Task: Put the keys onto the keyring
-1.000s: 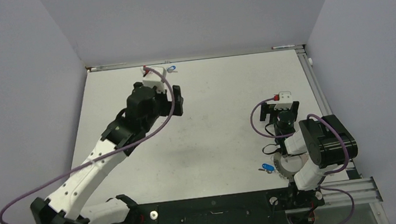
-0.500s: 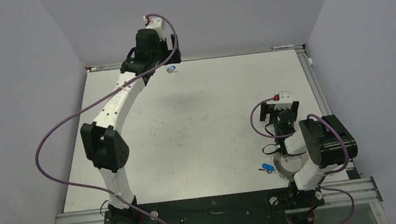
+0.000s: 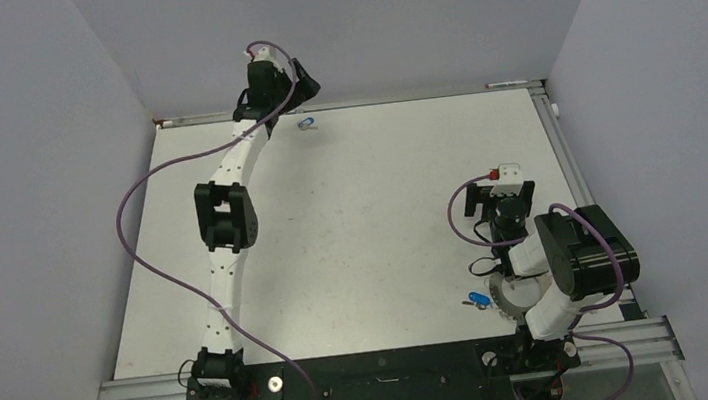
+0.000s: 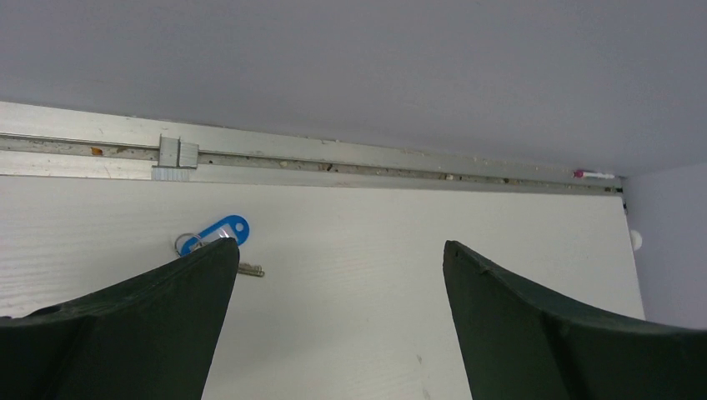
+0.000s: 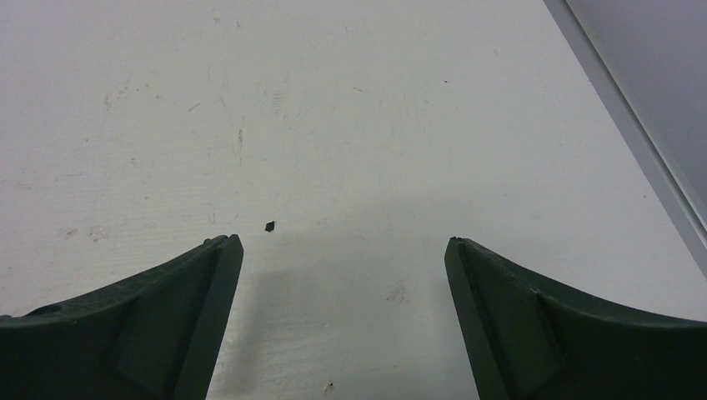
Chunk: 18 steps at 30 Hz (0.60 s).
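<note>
A blue-tagged key [image 4: 218,233] lies on the white table [image 4: 350,333] left of centre and a little below mid-height in the left wrist view, just short of the metal rail [image 4: 333,158] along the far edge. The tag's long axis slants from lower left to upper right. A small split ring [image 4: 185,243] sits at its lower-left end, and a short metal shaft [image 4: 250,270] sticks out to the right below the tag. In the top view this key is a small blue spot at top centre-left, close to the far rail. The left gripper [image 4: 339,250] has its jaws spread wide with only bare table between them, and it holds nothing. The tip of the finger [image 4: 125,333] at the left of the frame overlaps the tag's lower edge and hides part of the shaft; whether it touches the key cannot be told. A second key [image 3: 479,298], also blue-headed, lies in the lower right of the top view, just beside the right arm's base, with its thin end pointing left. The right gripper [image 5: 342,242] is also wide open and empty, and it faces bare, scuffed table. A tiny dark speck [image 5: 269,226] lies near the tip of the finger at the left of that frame. In the top view this gripper sits at right of centre, well apart from both keys.
</note>
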Each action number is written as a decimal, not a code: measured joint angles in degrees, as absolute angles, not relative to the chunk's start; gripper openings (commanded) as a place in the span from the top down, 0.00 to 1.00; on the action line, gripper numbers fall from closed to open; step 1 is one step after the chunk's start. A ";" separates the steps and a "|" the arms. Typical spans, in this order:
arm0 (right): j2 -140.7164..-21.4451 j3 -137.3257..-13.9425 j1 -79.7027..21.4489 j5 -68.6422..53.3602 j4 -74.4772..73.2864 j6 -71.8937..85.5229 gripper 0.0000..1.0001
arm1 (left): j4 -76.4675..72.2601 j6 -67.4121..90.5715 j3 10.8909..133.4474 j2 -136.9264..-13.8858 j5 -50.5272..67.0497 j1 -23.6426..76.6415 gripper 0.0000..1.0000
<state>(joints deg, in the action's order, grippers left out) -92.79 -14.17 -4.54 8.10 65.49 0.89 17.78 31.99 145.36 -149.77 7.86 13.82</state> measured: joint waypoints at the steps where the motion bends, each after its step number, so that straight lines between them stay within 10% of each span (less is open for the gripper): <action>1: -92.79 -14.17 -4.51 8.08 65.49 0.89 0.02 | 16.27 33.69 145.36 -150.95 8.25 13.13 0.09; 18: -92.79 -14.46 -4.54 8.10 65.47 0.89 0.02 | -5.43 55.57 146.10 -164.94 11.66 9.41 0.09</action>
